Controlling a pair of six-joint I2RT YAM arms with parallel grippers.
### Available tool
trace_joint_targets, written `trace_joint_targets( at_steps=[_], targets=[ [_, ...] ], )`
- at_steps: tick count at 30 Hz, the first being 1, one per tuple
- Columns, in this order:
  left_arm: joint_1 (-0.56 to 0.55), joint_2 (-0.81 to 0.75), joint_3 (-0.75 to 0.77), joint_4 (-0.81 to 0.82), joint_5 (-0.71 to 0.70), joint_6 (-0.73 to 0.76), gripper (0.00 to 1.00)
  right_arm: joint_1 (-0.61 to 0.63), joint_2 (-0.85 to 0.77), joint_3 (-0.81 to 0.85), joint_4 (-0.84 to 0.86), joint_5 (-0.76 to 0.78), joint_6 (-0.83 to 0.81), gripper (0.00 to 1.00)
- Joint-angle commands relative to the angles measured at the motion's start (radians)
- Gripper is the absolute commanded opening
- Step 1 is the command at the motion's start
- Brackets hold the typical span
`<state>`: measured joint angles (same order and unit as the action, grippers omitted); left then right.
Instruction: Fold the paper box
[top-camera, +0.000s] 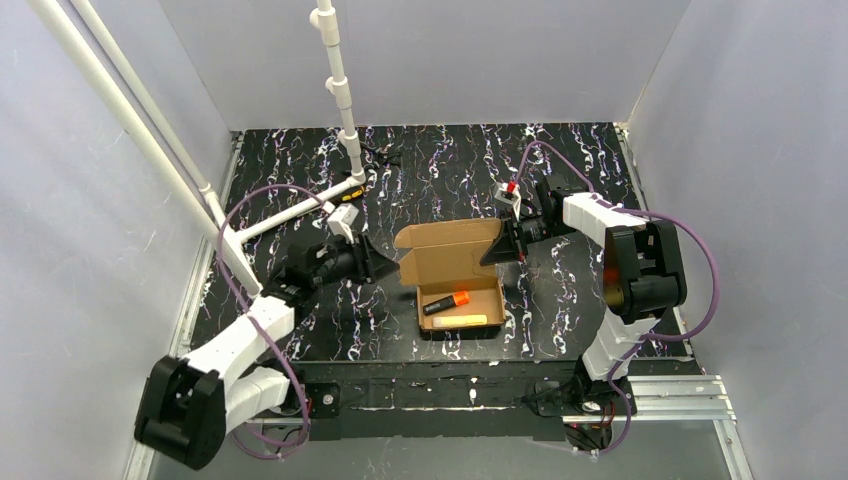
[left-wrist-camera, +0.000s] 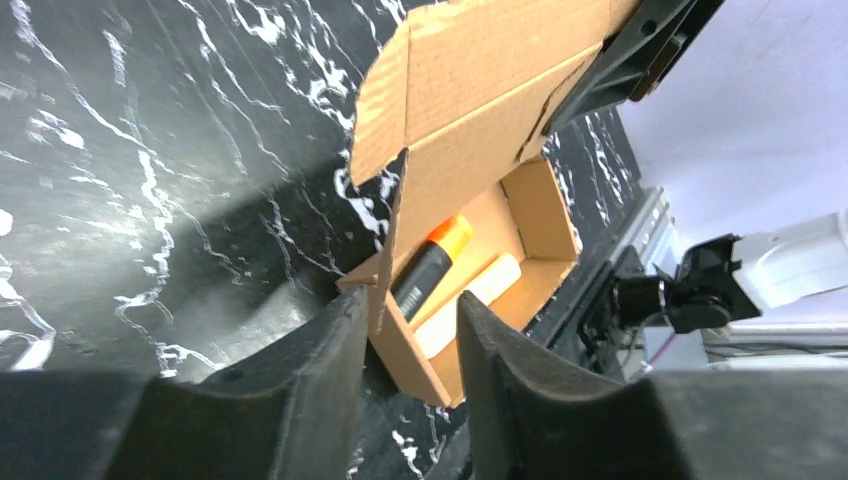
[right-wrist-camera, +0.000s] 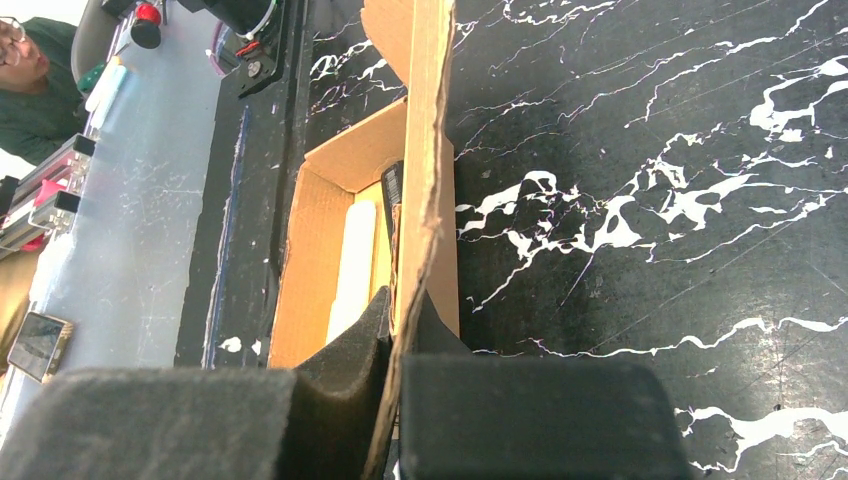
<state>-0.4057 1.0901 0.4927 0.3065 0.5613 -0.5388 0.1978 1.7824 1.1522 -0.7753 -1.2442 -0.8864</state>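
The brown cardboard paper box (top-camera: 478, 294) lies mid-table with its tray open and its lid (top-camera: 445, 250) raised. A black-and-orange marker (top-camera: 446, 302) and a pale stick (top-camera: 464, 321) lie in the tray. My right gripper (top-camera: 498, 250) is shut on the lid's right edge; in the right wrist view the cardboard (right-wrist-camera: 430, 150) runs between its fingers (right-wrist-camera: 405, 300). My left gripper (top-camera: 386, 266) is open at the box's left side. In the left wrist view (left-wrist-camera: 410, 300) its fingers are at the lid's left edge, not closed on it.
A white pipe frame (top-camera: 345, 100) stands at the back left, with a small yellow-black object (top-camera: 345, 212) near its base. White walls enclose the table. An aluminium rail (top-camera: 670, 395) runs along the front right. A person (right-wrist-camera: 25, 60) is beyond the near edge.
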Motion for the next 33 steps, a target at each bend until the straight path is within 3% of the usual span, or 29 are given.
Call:
trace_joint_targets(
  at_steps=[1, 5, 8, 14, 20, 33],
  targets=[
    [0.052, -0.132, -0.053, -0.007, -0.075, -0.083, 0.28, 0.002, -0.003, 0.035, 0.001, -0.016, -0.001, 0.01],
    [0.058, -0.122, -0.074, -0.028, -0.116, -0.087, 0.07, 0.002, -0.006, 0.034, 0.002, -0.015, -0.002, 0.01],
    [0.059, -0.045, -0.05, -0.03, -0.09, -0.071, 0.02, 0.003, -0.005, 0.033, 0.001, -0.017, -0.002, 0.01],
    [0.037, 0.121, 0.041, 0.006, 0.083, -0.038, 0.04, 0.005, -0.002, 0.032, 0.004, -0.017, -0.002, 0.01],
    [-0.019, 0.203, 0.082, 0.046, 0.129, -0.036, 0.07, 0.005, 0.0, 0.032, 0.004, -0.016, -0.002, 0.01],
    [-0.055, 0.319, 0.151, 0.08, 0.082, -0.029, 0.27, 0.014, 0.007, 0.041, -0.044, -0.023, -0.049, 0.01]
  ],
)
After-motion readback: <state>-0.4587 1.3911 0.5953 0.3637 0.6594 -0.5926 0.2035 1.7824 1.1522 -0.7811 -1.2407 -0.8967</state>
